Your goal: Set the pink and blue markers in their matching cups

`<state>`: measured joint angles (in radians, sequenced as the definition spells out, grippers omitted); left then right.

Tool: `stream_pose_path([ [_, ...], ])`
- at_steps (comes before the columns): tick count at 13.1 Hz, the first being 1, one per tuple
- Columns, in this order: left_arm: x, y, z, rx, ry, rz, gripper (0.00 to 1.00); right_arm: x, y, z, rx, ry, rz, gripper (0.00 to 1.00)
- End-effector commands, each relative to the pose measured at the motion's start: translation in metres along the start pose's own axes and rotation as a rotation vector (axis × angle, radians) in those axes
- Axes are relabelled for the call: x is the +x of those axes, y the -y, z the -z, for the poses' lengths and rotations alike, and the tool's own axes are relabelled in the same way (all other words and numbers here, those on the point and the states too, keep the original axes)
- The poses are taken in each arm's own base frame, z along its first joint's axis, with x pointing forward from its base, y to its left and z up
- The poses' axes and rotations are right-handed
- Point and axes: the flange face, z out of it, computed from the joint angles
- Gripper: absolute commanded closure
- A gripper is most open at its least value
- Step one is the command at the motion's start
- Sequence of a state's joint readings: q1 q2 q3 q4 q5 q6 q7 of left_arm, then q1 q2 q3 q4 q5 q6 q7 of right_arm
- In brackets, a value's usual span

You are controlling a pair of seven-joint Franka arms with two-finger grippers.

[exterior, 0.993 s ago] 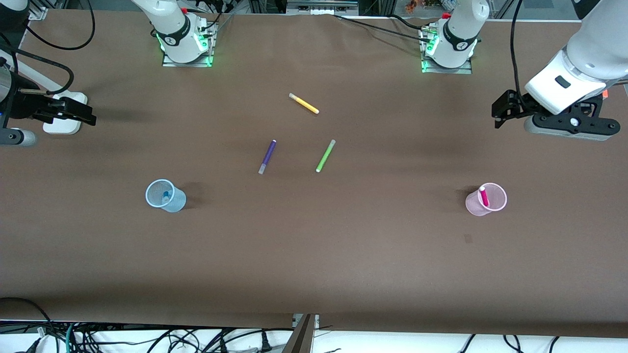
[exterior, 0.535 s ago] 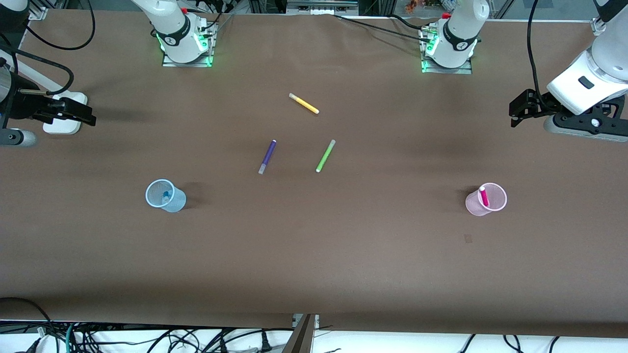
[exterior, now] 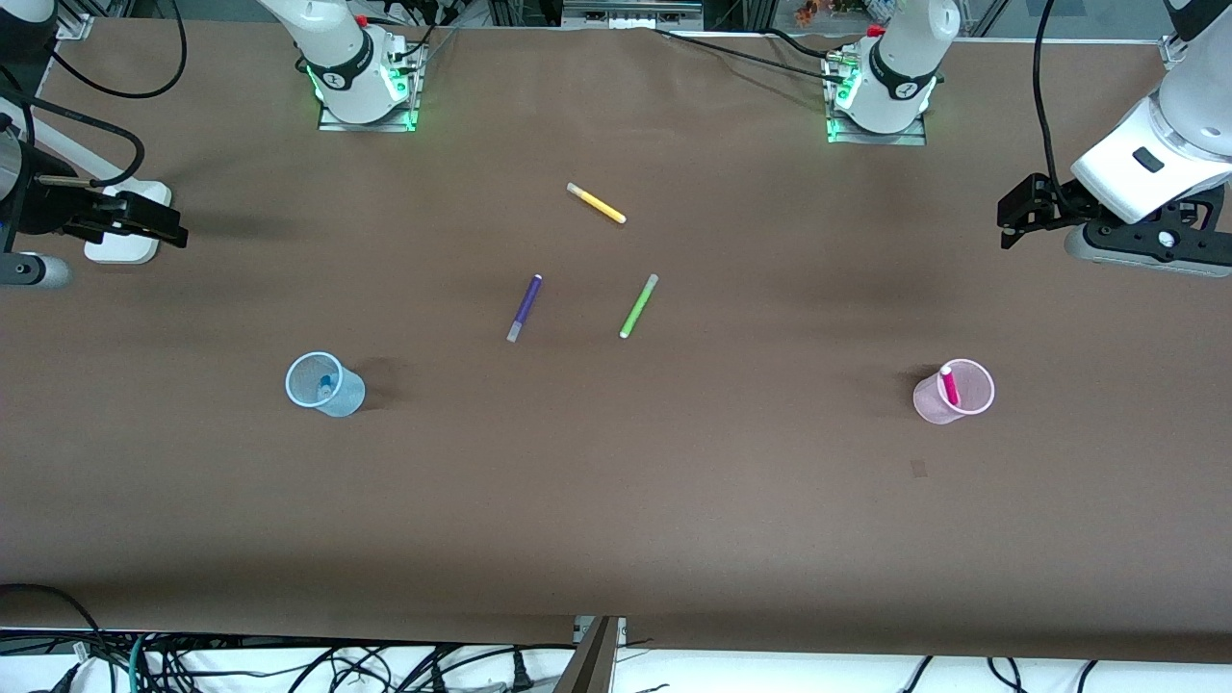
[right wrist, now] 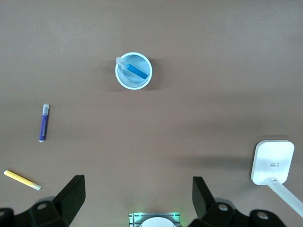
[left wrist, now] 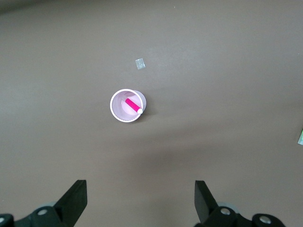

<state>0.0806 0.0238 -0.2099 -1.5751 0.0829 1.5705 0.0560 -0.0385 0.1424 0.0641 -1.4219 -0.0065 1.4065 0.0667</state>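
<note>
The pink marker (exterior: 950, 385) stands in the pink cup (exterior: 970, 403) toward the left arm's end of the tabletop (exterior: 616, 500); the blue marker (right wrist: 134, 70) leans inside the blue cup (exterior: 339, 397) toward the right arm's end. The left gripper (left wrist: 140, 201) and the right gripper (right wrist: 138, 196) hover empty over the tabletop ends, fingers apart.

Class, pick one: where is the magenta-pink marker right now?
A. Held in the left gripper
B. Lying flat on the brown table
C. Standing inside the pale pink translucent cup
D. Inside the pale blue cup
C: the magenta-pink marker leans inside the pale pink translucent cup.
</note>
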Motion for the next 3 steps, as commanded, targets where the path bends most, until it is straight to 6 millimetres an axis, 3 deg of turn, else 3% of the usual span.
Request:
stream_pose_path([
  [1,-0.0048,-0.0008,0.0041,-0.013,-0.007,-0.015,0.00,-0.0010,-0.0034,0.0015,-0.006,-0.008,-0.009,0.00],
  [3,-0.0046,-0.0008,0.0043,-0.013,-0.009,-0.017,0.00,-0.0010,-0.0036,0.0016,-0.008,-0.008,-0.009,0.00],
])
